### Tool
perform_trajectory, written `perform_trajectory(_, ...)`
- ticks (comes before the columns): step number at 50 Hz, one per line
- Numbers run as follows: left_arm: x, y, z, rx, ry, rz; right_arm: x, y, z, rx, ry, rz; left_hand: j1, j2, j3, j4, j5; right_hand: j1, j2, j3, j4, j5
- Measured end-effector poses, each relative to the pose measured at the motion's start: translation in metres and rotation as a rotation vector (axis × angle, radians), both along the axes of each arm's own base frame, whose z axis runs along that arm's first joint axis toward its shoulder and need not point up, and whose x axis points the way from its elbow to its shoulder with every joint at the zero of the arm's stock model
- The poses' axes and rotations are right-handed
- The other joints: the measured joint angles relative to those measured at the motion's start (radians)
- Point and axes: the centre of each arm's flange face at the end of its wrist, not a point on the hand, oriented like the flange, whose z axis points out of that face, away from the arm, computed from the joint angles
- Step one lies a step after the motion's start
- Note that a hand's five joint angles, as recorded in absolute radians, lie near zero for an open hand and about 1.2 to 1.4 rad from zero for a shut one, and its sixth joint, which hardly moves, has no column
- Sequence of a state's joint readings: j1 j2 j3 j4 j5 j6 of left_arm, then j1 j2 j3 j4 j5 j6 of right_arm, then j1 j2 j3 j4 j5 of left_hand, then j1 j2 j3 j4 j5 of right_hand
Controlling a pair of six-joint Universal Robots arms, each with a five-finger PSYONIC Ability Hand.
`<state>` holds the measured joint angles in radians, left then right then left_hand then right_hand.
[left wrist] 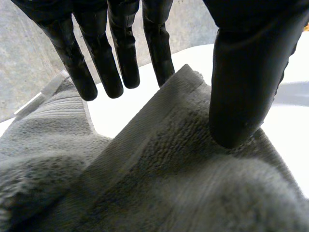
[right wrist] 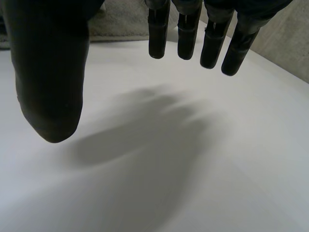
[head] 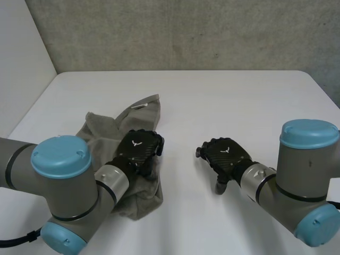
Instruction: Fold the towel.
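While the grey towel lies crumpled and unfolded at the left-centre of the head view, your left hand sits over its right-hand part, near the middle of the frame. One point of the towel reaches toward the upper middle, with a small white label near its tip. The rest bunches down toward the lower left, beside the left arm.

From the left wrist you see straight fingers spread well apart from the thumb, pinching nothing. The fingertips hang above a folded edge of the towel and the strip of white table between two layers. The thumb tip comes down over a raised fold under the palm; you cannot tell whether it touches the towel.

Your right hand is right of centre in the head view, over bare white table and well apart from the towel. The right arm fills the lower right corner. In the right wrist view the fingers are straight, the thumb stands wide of them, and nothing is held. A grey strip of the towel shows beyond the fingertips.
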<state>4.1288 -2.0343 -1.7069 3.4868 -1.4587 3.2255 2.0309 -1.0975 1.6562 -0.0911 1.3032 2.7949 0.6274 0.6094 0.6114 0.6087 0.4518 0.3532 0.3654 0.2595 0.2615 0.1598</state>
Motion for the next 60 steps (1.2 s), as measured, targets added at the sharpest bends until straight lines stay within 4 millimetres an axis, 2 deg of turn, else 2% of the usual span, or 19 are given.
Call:
perform_trajectory(10,0.008,-0.006,-0.001,-0.044,-0.072,-0.015,-0.010,0.002,0.003,-0.029,0.021,-0.009,0.023,0.046,0.043,0.042,0.027,0.065,0.058,0.174,0.174,0.106)
perform_trajectory(26,0.008,-0.004,-0.009,0.032,-0.095,-0.063,-0.009,0.000,0.003,-0.028,0.017,-0.012,0.049,0.073,0.070,0.071,0.057,0.139,0.126,0.236,0.234,0.166)
perform_trajectory(28,0.008,-0.004,-0.012,0.038,-0.099,-0.064,-0.009,0.000,0.002,-0.024,0.017,-0.011,0.113,0.139,0.131,0.134,0.118,0.154,0.138,0.249,0.246,0.178)
perform_trajectory(30,0.007,-0.005,-0.016,0.044,-0.104,-0.063,-0.010,0.001,0.001,-0.019,0.016,-0.008,0.327,0.357,0.349,0.358,0.325,0.184,0.168,0.279,0.276,0.206)
perform_trajectory(32,0.007,-0.005,-0.017,0.046,-0.106,-0.062,-0.010,0.001,0.001,-0.015,0.014,-0.005,0.451,0.481,0.467,0.480,0.452,0.206,0.189,0.299,0.296,0.227)
perform_trajectory(37,0.005,-0.010,-0.015,0.033,-0.103,-0.055,-0.009,0.002,0.001,-0.007,0.005,0.010,0.604,0.667,0.652,0.668,0.619,0.340,0.331,0.435,0.433,0.362)
perform_trajectory(43,0.001,-0.018,0.014,-0.037,-0.065,-0.036,-0.007,0.001,0.003,-0.009,-0.010,0.027,0.634,0.723,0.709,0.742,0.669,0.549,0.535,0.635,0.633,0.563)
perform_trajectory(51,-0.008,-0.022,0.061,-0.121,-0.009,-0.042,-0.010,-0.006,0.010,-0.027,-0.020,0.013,0.635,0.725,0.712,0.742,0.669,0.575,0.549,0.657,0.653,0.587)
perform_trajectory(53,-0.013,-0.021,0.068,-0.131,0.001,-0.054,-0.014,-0.010,0.012,-0.030,-0.021,-0.003,0.635,0.725,0.713,0.742,0.669,0.575,0.549,0.657,0.653,0.587)
perform_trajectory(60,-0.049,-0.006,0.084,-0.143,0.046,-0.144,-0.045,-0.040,0.027,-0.050,-0.028,-0.119,0.635,0.725,0.713,0.742,0.669,0.551,0.540,0.647,0.643,0.571)
